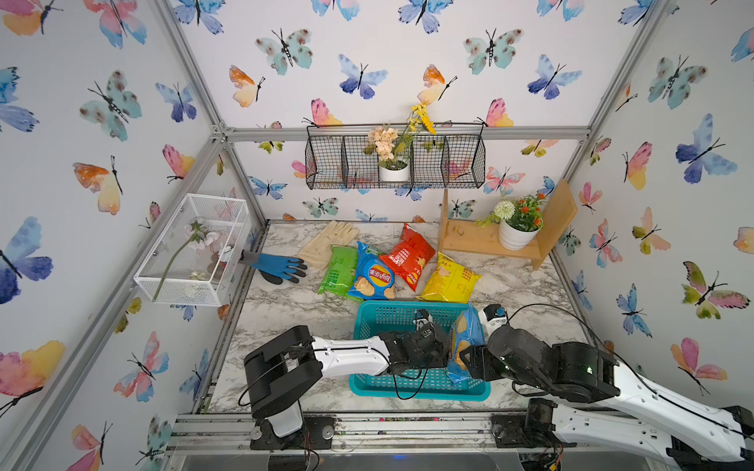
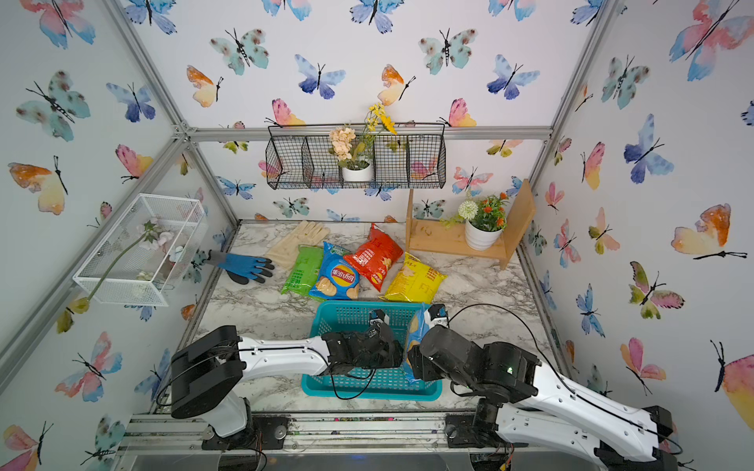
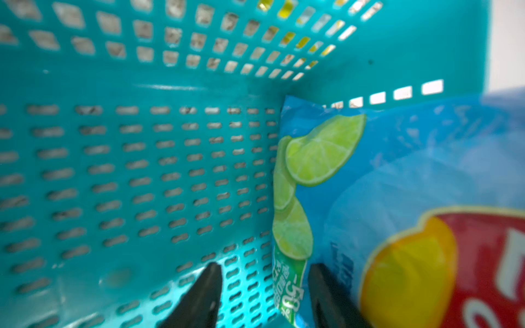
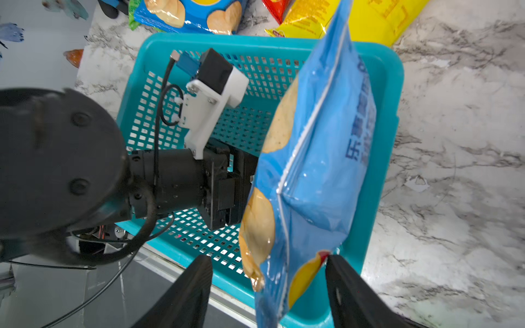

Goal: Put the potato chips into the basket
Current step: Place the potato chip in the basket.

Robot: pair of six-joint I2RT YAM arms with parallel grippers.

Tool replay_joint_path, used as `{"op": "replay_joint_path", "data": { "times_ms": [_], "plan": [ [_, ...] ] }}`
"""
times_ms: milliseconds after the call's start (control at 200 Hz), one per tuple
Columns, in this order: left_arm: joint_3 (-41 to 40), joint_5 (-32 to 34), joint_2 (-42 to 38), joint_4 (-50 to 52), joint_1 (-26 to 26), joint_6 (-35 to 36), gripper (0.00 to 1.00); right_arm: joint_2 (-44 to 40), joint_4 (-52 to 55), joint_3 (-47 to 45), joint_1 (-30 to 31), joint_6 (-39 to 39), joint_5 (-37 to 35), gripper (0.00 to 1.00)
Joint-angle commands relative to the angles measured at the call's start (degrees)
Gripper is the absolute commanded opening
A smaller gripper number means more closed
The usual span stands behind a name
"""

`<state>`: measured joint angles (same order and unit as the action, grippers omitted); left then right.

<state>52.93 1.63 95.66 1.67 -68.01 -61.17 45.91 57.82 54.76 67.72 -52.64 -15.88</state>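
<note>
The light blue chip bag (image 1: 465, 346) stands on edge at the right end of the basket (image 1: 420, 394), between the left fingers (image 3: 204, 295) and between the right fingers (image 4: 349, 295), both pairs spread wide.

Teal grid basket (image 1: 383, 316), light-blue bag (image 1: 469, 338)

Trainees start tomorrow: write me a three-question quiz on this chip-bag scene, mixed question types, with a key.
1. How many chip bags lie on the marble table outside the teal basket?
2. True or false: the light blue bag stands on edge inside the basket.
3. What lies beside the beige glove? A) blue glove; B) sponge; C) mug.
Key: 1. four: green bag, dark blue bag, red bag, yellow bag. 2. true. 3. A.
</note>
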Motion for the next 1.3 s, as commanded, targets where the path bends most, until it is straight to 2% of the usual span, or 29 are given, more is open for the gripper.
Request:
{"op": "replay_joint_path", "data": {
  "times_ms": [0, 280, 601, 786, 886, 1066, 1291],
  "plan": [
    [-0.10, 2.92, -3.98, 4.12, -0.31, -0.27, 0.62, 1.29, 0.97, 2.16, 0.16, 1.38, -3.08, 0.73],
    [0.51, 6.78, -8.49, 10.58, 0.44, 0.96, 0.69, 2.87, 0.10, 4.79, 0.21, 2.76, -5.02, 0.79],
    [1.18, 9.18, -12.47, 15.34, 1.83, 2.72, 0.70, 2.43, 0.45, 6.34, 0.21, 3.60, -6.52, 0.81],
    [0.86, 8.26, -14.05, 14.26, 2.00, 3.61, 0.65, 2.90, 0.10, 6.67, 0.20, 4.60, -6.80, 0.82],
    [1.04, 5.46, -13.79, 10.94, 1.52, 5.19, 0.60, 3.86, -0.72, 6.79, 0.14, 5.48, -6.15, 0.82],
    [4.72, 3.86, -11.61, 9.37, 0.02, 7.41, 0.55, 6.26, -2.21, 7.02, 0.19, 7.03, -4.34, 0.76],
    [6.35, 1.14, -10.21, 4.83, -0.47, 8.87, 0.53, 7.53, 1.59, 7.60, 0.18, 4.66, -7.42, 0.72]
  ]
}}
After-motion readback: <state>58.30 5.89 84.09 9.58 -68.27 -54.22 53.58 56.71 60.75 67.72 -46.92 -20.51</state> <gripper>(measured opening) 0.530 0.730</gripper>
